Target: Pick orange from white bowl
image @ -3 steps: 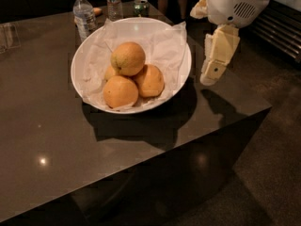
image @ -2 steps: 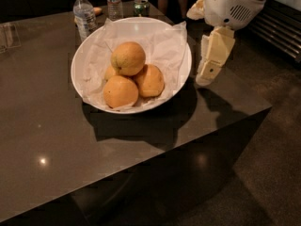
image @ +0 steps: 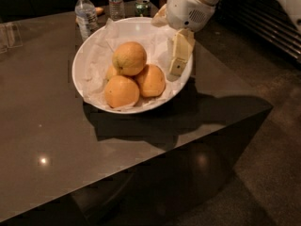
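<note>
Gripper [image: 177, 69] has swung in from outside the rim. It now hangs tip-down over the inner right side of the white bowl [image: 75, 72]. Spread or closed: spread. The orange [image: 129, 58] sits near the gripper's left, apart from it, atop the smaller fruits [image: 122, 91]. It is round, with no clear long axis. Its dark stem dimple is low on the side turned away from the gripper.

The orange [image: 129, 58] sits atop other fruit [image: 122, 91] in the bowl [image: 78, 79], hand [image: 176, 68] over its right side
</note>
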`<state>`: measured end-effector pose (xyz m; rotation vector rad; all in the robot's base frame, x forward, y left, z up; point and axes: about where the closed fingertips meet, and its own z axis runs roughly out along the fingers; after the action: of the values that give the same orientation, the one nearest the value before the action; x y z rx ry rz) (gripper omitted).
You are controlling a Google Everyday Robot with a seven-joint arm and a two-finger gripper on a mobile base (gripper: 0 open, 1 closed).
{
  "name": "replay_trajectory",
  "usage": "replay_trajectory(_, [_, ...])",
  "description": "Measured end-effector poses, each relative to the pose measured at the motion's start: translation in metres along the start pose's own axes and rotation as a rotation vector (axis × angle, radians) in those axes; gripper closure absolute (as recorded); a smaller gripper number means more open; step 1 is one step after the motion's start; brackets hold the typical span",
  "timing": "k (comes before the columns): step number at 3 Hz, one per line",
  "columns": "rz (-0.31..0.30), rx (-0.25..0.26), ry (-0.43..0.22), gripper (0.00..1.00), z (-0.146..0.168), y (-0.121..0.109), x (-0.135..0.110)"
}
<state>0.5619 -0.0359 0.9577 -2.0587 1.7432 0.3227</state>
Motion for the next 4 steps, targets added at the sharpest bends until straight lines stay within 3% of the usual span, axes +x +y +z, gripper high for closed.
replay_trajectory(1, [-0.025, -0.038, -0.018, 0.0, 0.019, -0.011, -0.01])
replay_trajectory(3, [-0.038, -0.047, -0.057, 0.0, 0.035, -0.019, -0.018])
replay_trajectory(4, [-0.067, -0.099, -0.087, 0.0, 0.057, -0.028, -0.03])
